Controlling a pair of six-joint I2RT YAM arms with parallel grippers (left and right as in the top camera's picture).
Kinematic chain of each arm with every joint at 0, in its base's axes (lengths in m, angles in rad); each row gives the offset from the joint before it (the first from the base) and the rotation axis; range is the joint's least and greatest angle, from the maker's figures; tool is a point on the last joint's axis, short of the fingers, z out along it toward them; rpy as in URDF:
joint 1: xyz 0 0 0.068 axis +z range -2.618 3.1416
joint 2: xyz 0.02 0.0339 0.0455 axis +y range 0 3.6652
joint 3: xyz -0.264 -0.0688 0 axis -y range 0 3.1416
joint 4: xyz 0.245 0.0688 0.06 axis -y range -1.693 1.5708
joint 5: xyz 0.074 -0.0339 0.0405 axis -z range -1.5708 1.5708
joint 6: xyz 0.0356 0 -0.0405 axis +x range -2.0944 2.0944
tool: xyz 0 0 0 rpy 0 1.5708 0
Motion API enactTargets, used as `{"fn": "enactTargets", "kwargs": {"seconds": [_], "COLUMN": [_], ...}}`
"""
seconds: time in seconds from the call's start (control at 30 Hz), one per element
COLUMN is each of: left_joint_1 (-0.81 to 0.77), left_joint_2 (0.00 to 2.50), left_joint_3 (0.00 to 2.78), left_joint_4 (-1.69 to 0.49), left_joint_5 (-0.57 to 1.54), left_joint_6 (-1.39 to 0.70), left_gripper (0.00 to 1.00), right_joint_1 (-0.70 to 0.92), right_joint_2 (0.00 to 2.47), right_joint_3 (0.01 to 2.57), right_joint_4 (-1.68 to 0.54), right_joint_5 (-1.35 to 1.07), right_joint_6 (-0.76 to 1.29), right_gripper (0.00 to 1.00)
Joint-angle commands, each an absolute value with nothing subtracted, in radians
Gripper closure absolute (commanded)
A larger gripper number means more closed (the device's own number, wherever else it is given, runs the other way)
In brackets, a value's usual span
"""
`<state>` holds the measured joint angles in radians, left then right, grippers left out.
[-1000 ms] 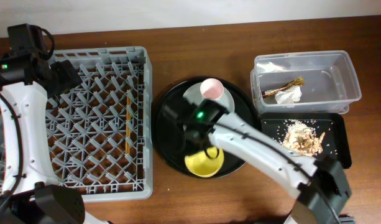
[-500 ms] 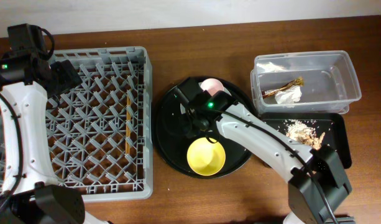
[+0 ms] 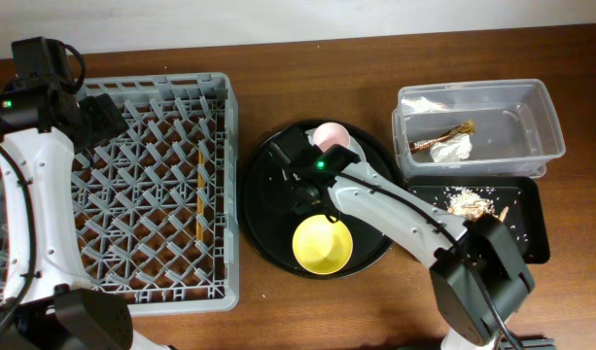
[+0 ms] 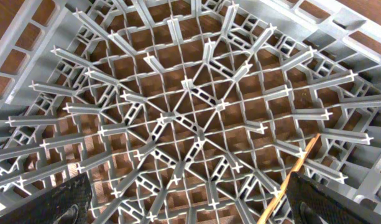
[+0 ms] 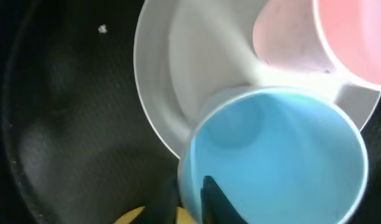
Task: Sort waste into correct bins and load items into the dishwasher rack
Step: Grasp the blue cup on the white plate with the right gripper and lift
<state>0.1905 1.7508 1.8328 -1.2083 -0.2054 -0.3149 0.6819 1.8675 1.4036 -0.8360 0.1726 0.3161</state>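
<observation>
— Right jaws?
— Closed tight on the wall of the small blue cup (image 5: 277,155), pinching the rim from inside and outside. Nothing else held.

— Whereabouts?
— Standing mouth up on the pale grey-green plate (image 5: 190,62), just beside the small pink cup (image 5: 352,37), all on the large round black tray (image 3: 263,209). Long axis upright, pointing straight at the wrist camera.

— Left jaws?
— Spread as wide as possible and empty, hovering above the far left corner of the dishwasher rack (image 3: 230,175). Only pegs beneath.

— Which way next, then?
— Probably straight up first, then toward the robot's left. Rack just beside the tray, across a narrow strip of worktop (image 3: 375,58). Already gripped by the right arm, so no call for the left.

— Anything in the way?
— Pink cup close on the far side, likely nudged by any sideways drag. Yellow bowl (image 3: 323,245) near on the robot's side. After that, tray lip and rack wall to clear.

— Room in the rack?
— Plenty, by the look of it. Only the wooden chopsticks (image 3: 199,194), lying lengthwise near the right wall, with open pegs either side.
</observation>
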Motion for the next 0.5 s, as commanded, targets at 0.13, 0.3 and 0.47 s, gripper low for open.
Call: {"fn": "enactTargets", "kwargs": {"seconds": [0.13,0.3,0.47], "left_joint_1": [0.195,0.195,0.195], "left_joint_2": [1.748,1.748,1.748], "left_joint_3": [1.843,1.843,1.843], "left_joint_4": [-1.207,-1.207,-1.207], "left_joint_5": [-0.205,-0.205,-0.205], "left_joint_6": [-0.325,-0.325,-0.325], "left_gripper": [0.00,0.01,0.01], "right_joint_1": [0.680,0.672,0.598], "right_joint_2": [1.793,1.668,1.505], "right_joint_3": [1.554,1.833,1.856], "right_joint_4": [-0.998,-1.292,-1.320], "right_joint_5": [0.157,0.120,0.073], "right_joint_6": [0.318,0.318,0.317], "right_gripper": [0.96,0.96,0.96]}}
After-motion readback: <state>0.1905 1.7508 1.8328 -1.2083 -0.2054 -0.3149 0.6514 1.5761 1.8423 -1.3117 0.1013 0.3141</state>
